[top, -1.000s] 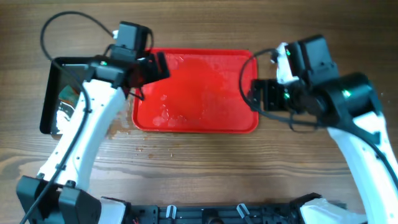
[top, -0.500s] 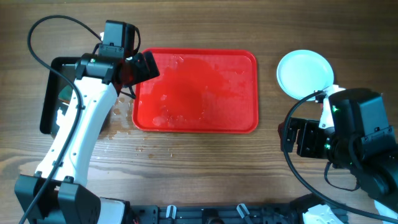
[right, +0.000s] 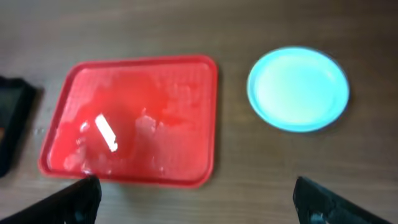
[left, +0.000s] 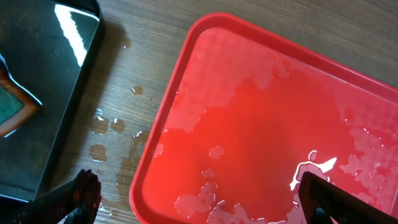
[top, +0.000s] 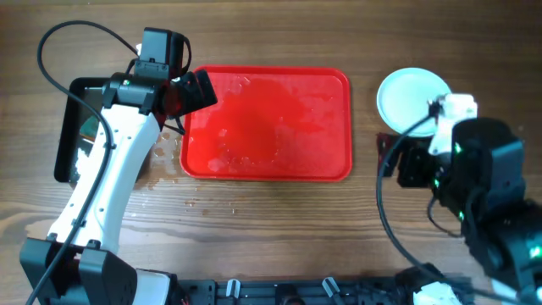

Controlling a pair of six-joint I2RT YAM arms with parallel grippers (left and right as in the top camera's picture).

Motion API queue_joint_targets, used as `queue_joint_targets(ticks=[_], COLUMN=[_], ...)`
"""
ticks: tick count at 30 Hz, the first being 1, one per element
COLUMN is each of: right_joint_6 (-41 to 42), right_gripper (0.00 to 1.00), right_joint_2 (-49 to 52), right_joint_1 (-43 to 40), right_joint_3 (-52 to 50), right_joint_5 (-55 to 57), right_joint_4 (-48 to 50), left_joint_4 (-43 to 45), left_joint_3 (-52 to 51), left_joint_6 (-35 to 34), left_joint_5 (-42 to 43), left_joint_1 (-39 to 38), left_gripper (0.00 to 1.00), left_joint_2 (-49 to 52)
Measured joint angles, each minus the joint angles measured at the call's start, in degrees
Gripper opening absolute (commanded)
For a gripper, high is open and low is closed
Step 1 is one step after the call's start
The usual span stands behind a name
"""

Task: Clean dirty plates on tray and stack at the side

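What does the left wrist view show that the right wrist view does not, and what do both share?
Only the left wrist view: water drops on the table between the black tray and the red tray, and a greenish item lying in the black tray. Only the right wrist view: the pale-blue plate on the table, beside the red tray and apart from it. Both: the wet red tray, no plate on it, and part of the black tray.

Plate right of tray
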Motion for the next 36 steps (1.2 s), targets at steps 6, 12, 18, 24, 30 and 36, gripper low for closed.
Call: queue_joint_targets(ticks=[6,12,18,24,30,36], right_joint_6=[-3.1,-3.9,-1.2,-0.9,-4.8,-14.3], right_gripper=[1.00,1.00,1.00,1.00,1.00,1.00], right_joint_2=[-19.9,-37.9,-48.3,-50.0,-50.1,-50.1], right_joint_1=[-9.4,-18.2,-20.6,-20.8,-20.9,-20.9], right_joint_3=[-29.3,-53.7,-65.6,-70.6,-71.3,-71.3], right_joint_5=[-4.5,-12.9,-15.5,-14.1,-7.3,-7.2], right_joint_4=[29.5,46.9,53.5,61.7,61.7,61.7], left_joint_4=[0.0,0.0,0.0,0.0,0.0,0.0], left_joint_3=[0.0,0.0,0.0,0.0,0.0,0.0], left_joint_6=[0.0,0.0,0.0,0.0,0.0,0.0], left_joint_5=[0.0,0.0,0.0,0.0,0.0,0.0], left_joint_1=[0.0,0.0,0.0,0.0,0.0,0.0], left_gripper=[1.00,1.00,1.00,1.00,1.00,1.00], left_joint_2=[0.0,0.0,0.0,0.0,0.0,0.0])
